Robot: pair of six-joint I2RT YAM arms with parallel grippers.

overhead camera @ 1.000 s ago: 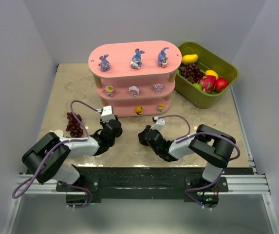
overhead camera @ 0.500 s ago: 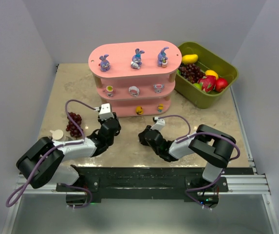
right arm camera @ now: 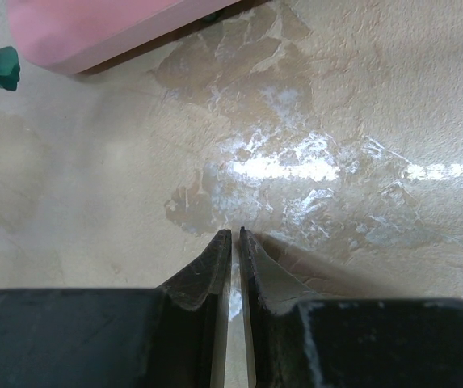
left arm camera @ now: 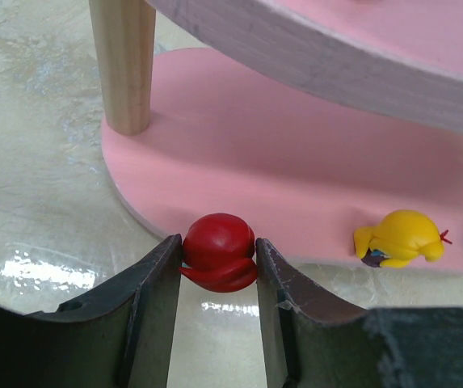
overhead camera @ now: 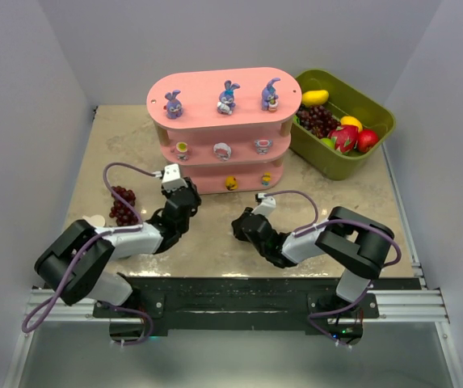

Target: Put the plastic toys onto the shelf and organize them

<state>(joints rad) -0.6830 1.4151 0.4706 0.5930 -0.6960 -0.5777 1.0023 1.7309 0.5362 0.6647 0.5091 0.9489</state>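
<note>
The pink three-tier shelf (overhead camera: 199, 87) stands at the back. Three purple-blue bunnies (overhead camera: 229, 97) are on its top board, three small toys (overhead camera: 222, 150) on the middle board, and two yellow-orange ones (overhead camera: 231, 183) on the bottom board. My left gripper (overhead camera: 181, 192) is at the shelf's lower left end. In the left wrist view it (left arm camera: 219, 246) is shut on a small red toy (left arm camera: 217, 259), held right at the edge of the bottom board (left arm camera: 279, 162), left of a yellow toy (left arm camera: 399, 238). My right gripper (overhead camera: 239, 229) is low over the table, shut and empty (right arm camera: 235, 234).
An olive-green bin (overhead camera: 376, 113) with fake fruit stands right of the shelf. A dark red grape bunch (overhead camera: 122, 204) and a small pale disc (overhead camera: 94, 221) lie left of my left arm. A wooden shelf post (left arm camera: 126, 65) is just left of the held toy.
My left gripper has moved forward with the red toy, up to the left end of the shelf's bottom board. The right arm has hardly moved.
</note>
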